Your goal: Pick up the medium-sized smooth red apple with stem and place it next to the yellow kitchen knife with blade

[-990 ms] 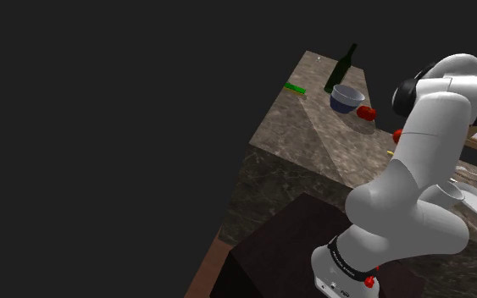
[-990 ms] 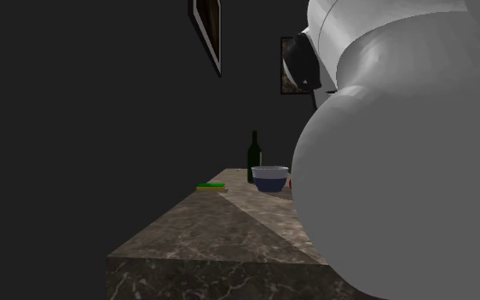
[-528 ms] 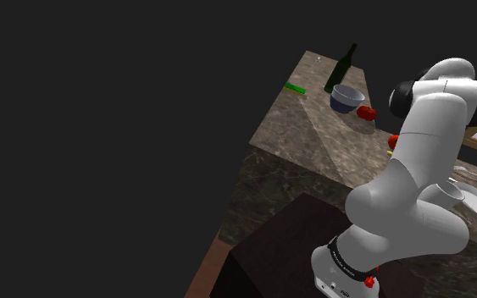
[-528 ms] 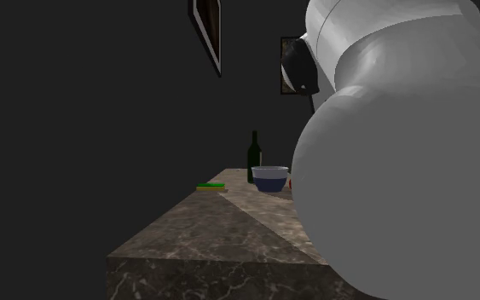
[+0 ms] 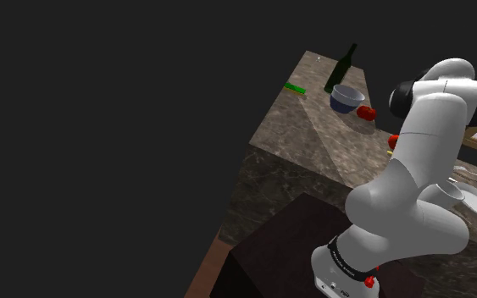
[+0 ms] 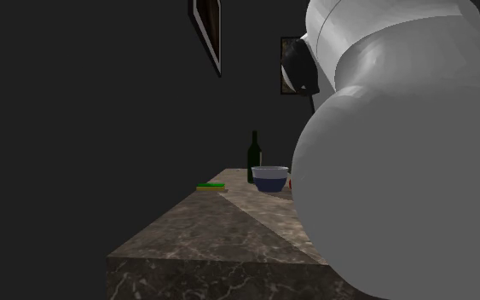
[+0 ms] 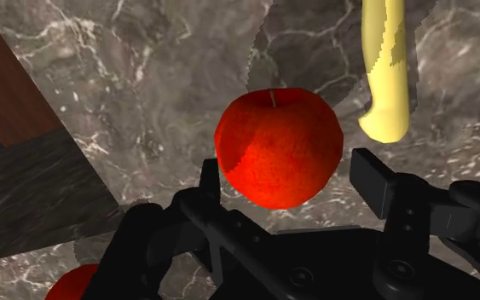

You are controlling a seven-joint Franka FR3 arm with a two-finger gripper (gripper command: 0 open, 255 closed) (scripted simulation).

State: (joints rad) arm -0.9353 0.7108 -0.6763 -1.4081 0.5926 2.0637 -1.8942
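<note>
Apple (image 7: 278, 145) between spread fingers (image 7: 372, 177), beside knife (image 7: 385, 77).

A veined brown stone worktop (image 5: 313, 118) ran beside a dark wall (image 6: 76, 102), where a framed picture (image 6: 205, 25) hung in dim light.

Bare surface (image 7: 144, 102) is left on one side of the apple (image 7: 279, 145); the other is crowded by the yellow knife (image 7: 384, 77) just beside it. A bowl (image 5: 345, 99) and a bottle (image 5: 341, 68) are set close together.

The red apple (image 7: 279, 145) looks smooth, the counter (image 7: 144, 85) veined like marble.
</note>
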